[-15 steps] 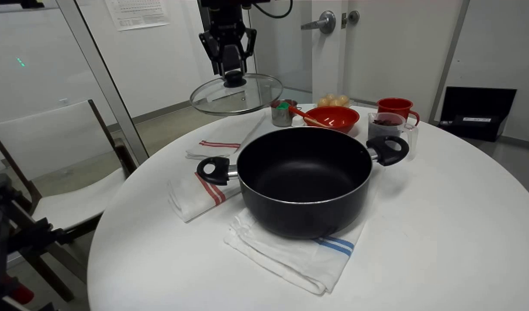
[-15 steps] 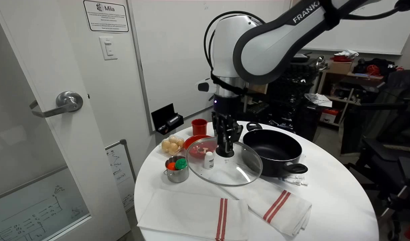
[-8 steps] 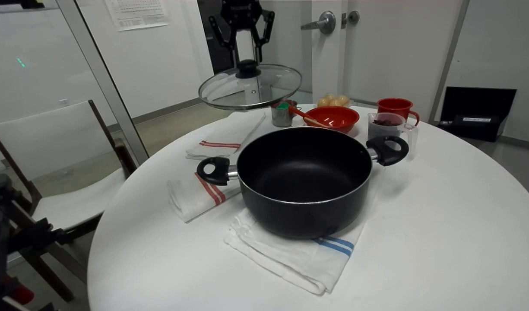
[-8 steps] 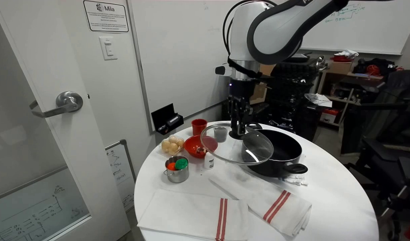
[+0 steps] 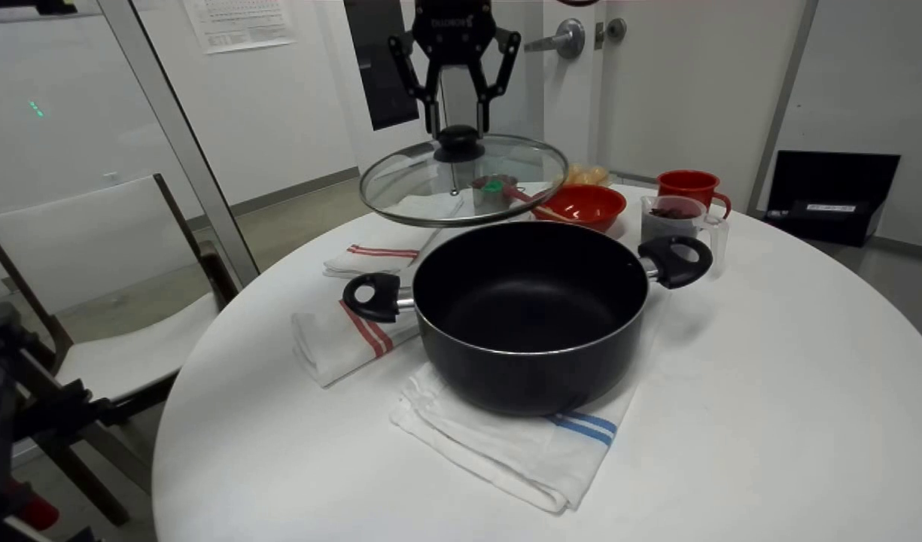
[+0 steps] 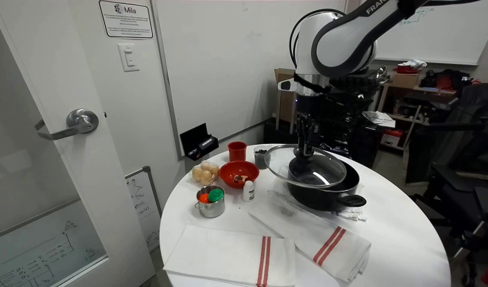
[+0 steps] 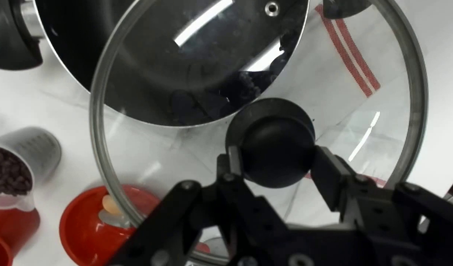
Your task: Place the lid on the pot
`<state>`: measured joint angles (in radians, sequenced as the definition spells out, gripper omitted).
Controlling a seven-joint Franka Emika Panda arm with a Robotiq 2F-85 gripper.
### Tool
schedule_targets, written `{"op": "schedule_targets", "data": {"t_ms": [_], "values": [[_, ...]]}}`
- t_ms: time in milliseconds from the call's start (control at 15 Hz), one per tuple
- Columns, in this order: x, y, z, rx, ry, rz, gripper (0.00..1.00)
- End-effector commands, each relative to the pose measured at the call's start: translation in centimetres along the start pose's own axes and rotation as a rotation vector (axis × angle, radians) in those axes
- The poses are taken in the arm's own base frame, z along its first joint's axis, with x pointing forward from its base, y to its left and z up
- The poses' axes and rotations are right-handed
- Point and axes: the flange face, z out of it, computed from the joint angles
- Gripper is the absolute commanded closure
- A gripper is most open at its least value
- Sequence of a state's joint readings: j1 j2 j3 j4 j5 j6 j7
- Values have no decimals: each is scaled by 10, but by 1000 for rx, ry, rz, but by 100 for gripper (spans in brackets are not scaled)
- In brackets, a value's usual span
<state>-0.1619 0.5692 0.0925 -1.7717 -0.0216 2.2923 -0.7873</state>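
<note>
The lid (image 5: 464, 188) is round clear glass with a metal rim and a black knob (image 5: 458, 144). My gripper (image 5: 458, 129) is shut on the knob, one finger on each side, also in the wrist view (image 7: 275, 160). The lid hangs in the air, slightly tilted. The pot (image 5: 532, 380) is wide and black with two side handles and stands upright on the table. In the wrist view the lid overlaps only part of the pot's opening (image 7: 78, 33). In an exterior view the lid (image 6: 281, 169) is over the pot's far left side, apart from its rim.
A red bowl (image 6: 239, 167), a metal cup (image 6: 212, 207), a white bottle (image 6: 249, 193), eggs (image 6: 204, 175), a red mug (image 6: 237, 151) and a measuring cup (image 5: 667, 226) stand beside the pot. White towels (image 6: 232, 251) lie on the round table (image 5: 769, 421); one is under the pot.
My gripper has carried the lid rightward in both exterior views, over toward the pot. The lid dropped a little in the last half second. The pot has not moved.
</note>
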Motion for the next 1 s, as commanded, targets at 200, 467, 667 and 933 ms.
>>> {"op": "schedule_targets", "data": {"t_ms": [200,467,667,933], "values": [[-51,20,2,43,-9,199,75],[-78,34,15,54,-38,305,75],[-93,42,19,55,-44,366,75],[-99,52,19,47,-48,422,75]]}}
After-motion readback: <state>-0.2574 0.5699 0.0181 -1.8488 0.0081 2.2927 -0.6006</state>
